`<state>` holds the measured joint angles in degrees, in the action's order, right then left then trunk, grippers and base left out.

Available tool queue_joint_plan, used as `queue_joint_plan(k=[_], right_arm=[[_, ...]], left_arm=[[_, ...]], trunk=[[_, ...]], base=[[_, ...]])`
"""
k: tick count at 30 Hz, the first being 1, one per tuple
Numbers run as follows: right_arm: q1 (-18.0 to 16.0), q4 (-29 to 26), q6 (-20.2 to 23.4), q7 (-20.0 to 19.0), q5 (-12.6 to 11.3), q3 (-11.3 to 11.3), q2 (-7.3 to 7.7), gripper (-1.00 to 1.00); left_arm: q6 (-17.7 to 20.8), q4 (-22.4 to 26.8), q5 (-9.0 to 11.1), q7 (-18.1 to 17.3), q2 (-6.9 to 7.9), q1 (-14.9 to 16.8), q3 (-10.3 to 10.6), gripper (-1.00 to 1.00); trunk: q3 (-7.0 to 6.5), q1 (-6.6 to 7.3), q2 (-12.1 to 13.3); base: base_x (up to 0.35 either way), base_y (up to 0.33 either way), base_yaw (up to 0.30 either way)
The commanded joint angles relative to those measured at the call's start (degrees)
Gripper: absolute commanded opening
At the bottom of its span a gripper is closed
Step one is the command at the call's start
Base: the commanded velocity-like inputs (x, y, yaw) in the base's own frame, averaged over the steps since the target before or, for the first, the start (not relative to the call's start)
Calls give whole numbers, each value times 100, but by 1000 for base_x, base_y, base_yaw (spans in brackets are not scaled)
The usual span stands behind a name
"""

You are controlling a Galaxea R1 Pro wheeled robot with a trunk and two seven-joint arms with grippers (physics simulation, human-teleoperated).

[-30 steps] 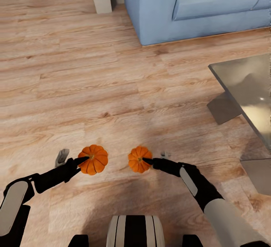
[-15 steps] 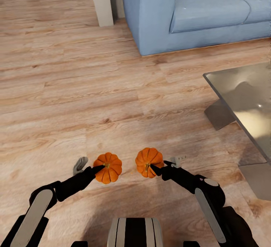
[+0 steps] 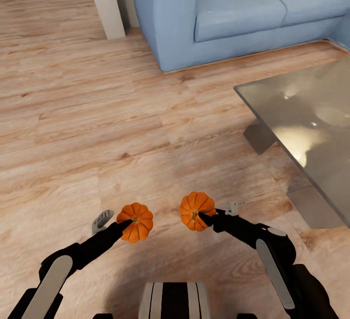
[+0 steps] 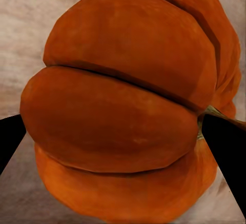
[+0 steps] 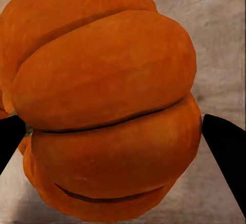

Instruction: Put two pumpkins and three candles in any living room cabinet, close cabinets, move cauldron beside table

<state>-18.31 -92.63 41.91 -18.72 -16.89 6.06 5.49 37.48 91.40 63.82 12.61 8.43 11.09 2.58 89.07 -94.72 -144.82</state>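
Note:
Two small orange ribbed pumpkins hang above the wood floor in front of me. My left gripper (image 3: 127,225) is shut on the left pumpkin (image 3: 137,221), which bulks large between the black fingers in the left wrist view (image 4: 123,106). My right gripper (image 3: 201,218) is shut on the right pumpkin (image 3: 195,209), seen close up in the right wrist view (image 5: 107,101). The glossy grey table (image 3: 311,129) stands at the right, an arm's length from the right gripper. The candles, cabinet and cauldron are out of view.
A blue sofa (image 3: 233,12) fills the back right, close to the table's far corner. A pale post (image 3: 104,3) stands left of it. Open wood floor (image 3: 73,129) stretches ahead and to the left.
The view has shifted: sofa and table now sit further left and lower, with more tabletop showing. Both arms still carry their pumpkins, now held about as far apart as a second ago.

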Motion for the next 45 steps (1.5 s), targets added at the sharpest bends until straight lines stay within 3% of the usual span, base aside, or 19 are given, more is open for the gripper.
queue_joint_plan(k=[1, 7, 8, 9, 16, 19, 20, 21, 23, 31, 37, 45], right_arm=[[-2, 0, 4, -1, -12, 0, 2, -100], [8, 0, 27, -9, -16, 14, 3, -100], [20, 0, 28, -9, -16, 58, 0, -100], [38, 0, 23, -9, -15, 258, 2, -100], [49, 0, 4, -18, -16, 351, 12, -100], [55, 0, -11, -7, -11, 353, -25, -100], [50, 0, -30, 4, -5, 354, -28, -100], [19, 0, -45, 61, 2, 341, -9, -100], [-14, 0, -55, 169, 7, 330, 12, -100], [-23, 0, -74, 198, 10, 337, 65, -100], [-31, 0, -77, 193, 8, 337, 156, -100], [-52, 0, -78, 193, 10, 332, 179, -100]], left_arm=[[-2, 1, 9, 5, -3, 0, -1, -100], [18, -13, 11, 84, -73, 14, 6, -100], [6, -36, 3, 89, -76, 15, 1, -100], [-14, -66, -7, 92, -78, 16, 22, -100], [-161, -196, -7, 91, -83, 15, 57, -100], [-365, -281, -36, 92, -81, -15, 338, -100], [-449, -297, -128, 92, -82, -29, 455, -100], [-560, -313, -364, 92, -90, -50, 587, -100], [-647, -369, -672, 95, -130, -61, 666, -100], [-693, -726, -807, 70, -165, -63, 686, -100], [-709, -961, -783, 31, -169, -63, 672, -100], [-1028, -1196, -779, 27, -170, -59, 659, -100]], trunk=[[0, 0, 0], [-66, 8, 4], [-89, 10, 5], [-111, 13, 7], [-266, 31, 16], [-332, 39, 20], [-354, 41, 21], [-377, 44, 23], [-421, 49, 25], [-598, 70, 36], [-731, 85, 44], [-908, 106, 55]], base=[[-337, 0, -298], [-143, 0, -298], [-5, 0, -291], [-1, 0, -102], [0, 0, -25], [0, 0, -2], [0, 0, 0], [0, 0, 0], [0, 0, 0], [0, 0, 0], [0, 0, 0], [0, 0, 0]])
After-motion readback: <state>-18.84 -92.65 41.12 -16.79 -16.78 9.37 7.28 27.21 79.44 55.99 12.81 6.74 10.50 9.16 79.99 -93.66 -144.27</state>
